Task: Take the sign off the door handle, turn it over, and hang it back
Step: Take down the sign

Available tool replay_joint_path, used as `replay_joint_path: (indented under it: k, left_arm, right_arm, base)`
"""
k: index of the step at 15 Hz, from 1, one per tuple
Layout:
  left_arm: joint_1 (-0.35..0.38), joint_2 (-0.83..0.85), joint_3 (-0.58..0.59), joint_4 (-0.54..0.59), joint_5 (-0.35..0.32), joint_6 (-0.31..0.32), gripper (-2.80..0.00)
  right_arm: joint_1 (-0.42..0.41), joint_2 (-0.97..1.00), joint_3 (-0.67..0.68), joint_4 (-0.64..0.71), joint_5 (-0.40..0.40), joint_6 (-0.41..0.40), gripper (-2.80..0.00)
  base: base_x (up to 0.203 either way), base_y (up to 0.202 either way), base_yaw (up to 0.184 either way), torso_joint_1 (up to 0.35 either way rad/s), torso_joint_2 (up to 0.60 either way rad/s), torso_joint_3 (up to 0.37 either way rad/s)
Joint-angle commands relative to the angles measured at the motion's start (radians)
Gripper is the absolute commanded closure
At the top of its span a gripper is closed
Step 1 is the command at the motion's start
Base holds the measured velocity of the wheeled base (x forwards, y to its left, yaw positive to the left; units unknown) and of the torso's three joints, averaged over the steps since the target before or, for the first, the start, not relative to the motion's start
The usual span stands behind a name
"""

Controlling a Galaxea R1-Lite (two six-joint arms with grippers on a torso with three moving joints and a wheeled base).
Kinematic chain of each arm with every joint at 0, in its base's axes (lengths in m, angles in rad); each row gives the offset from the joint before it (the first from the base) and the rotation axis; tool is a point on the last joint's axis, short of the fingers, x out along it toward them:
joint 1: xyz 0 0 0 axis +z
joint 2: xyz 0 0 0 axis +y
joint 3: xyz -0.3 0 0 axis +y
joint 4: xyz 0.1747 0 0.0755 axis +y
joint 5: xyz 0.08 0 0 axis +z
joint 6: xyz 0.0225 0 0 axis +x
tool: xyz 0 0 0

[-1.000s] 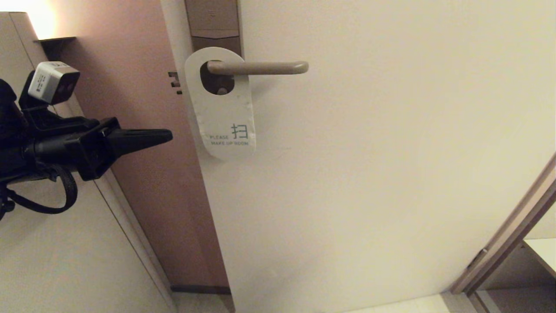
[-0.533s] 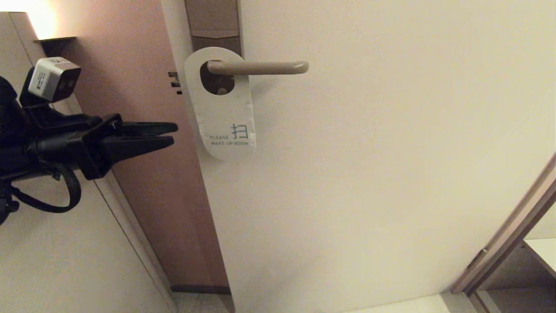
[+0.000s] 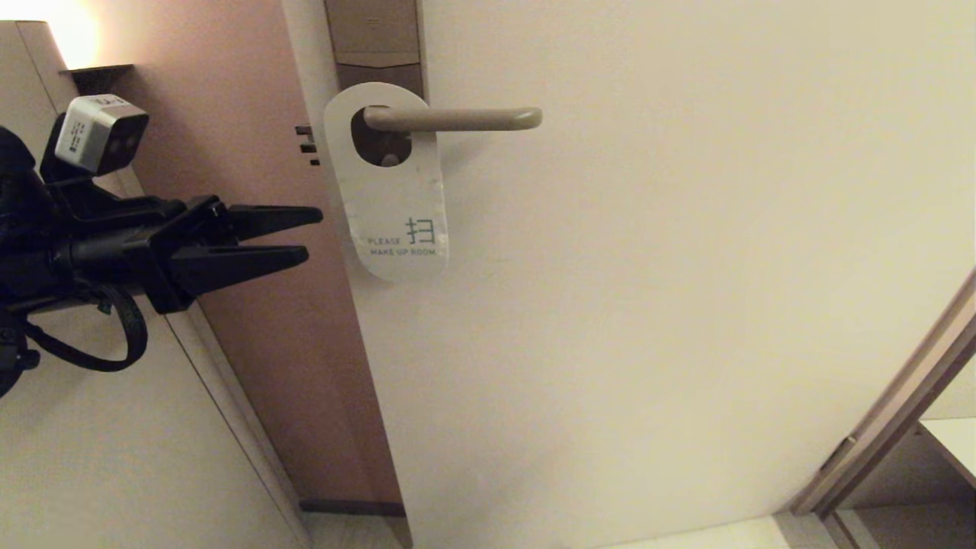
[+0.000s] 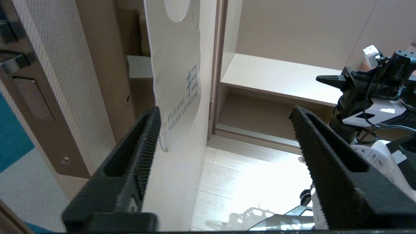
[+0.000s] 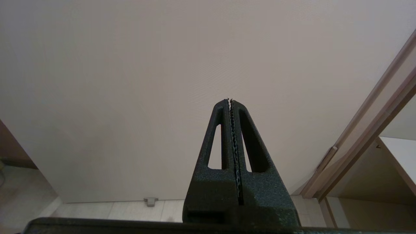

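The sign (image 3: 393,191) hangs by its oval hole on the door handle (image 3: 454,118), white face out, reading "PLEASE MAKE UP ROOM". It also shows in the left wrist view (image 4: 177,68), hanging against the door. My left gripper (image 3: 313,236) is open and empty, left of the sign's lower end, a short gap from the door's edge. In the left wrist view the left gripper (image 4: 224,113) has its jaws wide apart, one fingertip (image 4: 152,120) close beside the sign's lower end. My right gripper (image 5: 230,100) is shut and empty, pointing at the bare door; it is out of the head view.
The pale door (image 3: 648,267) is ajar, with a brown lock plate (image 3: 374,38) above the handle. A brown door frame (image 3: 252,229) and pale wall (image 3: 91,427) lie behind the left arm. A shelf recess (image 3: 915,473) is at the lower right.
My left gripper has opened from shut and moved a little to the right, toward the sign. The sign and handle have not moved.
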Motion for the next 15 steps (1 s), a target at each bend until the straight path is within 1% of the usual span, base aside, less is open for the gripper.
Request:
replay_joint_path:
  k: [1, 5, 11, 15]
  left_arm:
    - [-0.008, 0.001, -0.006, -0.005, -0.007, -0.005, -2.8]
    - [-0.029, 0.012, -0.021, -0.005, -0.006, -0.025, -2.8]
    - [-0.045, 0.03, -0.044, -0.005, -0.006, -0.024, -2.8]
    - [-0.07, 0.026, -0.042, -0.005, -0.006, -0.024, -2.8]
  right_arm:
    - [0.0, 0.001, 0.0, 0.0, 0.001, 0.0, 0.0]
    - [0.0, 0.001, 0.0, 0.0, 0.001, 0.0, 0.0]
    - [0.0, 0.001, 0.0, 0.0, 0.001, 0.0, 0.0]
    - [0.0, 0.001, 0.0, 0.0, 0.001, 0.0, 0.0]
  base:
    - [0.0, 0.0, 0.0, 0.0, 0.0, 0.0]
    - [0.0, 0.0, 0.0, 0.0, 0.0, 0.0]
    - [0.0, 0.0, 0.0, 0.0, 0.0, 0.0]
    - [0.0, 0.0, 0.0, 0.0, 0.0, 0.0]
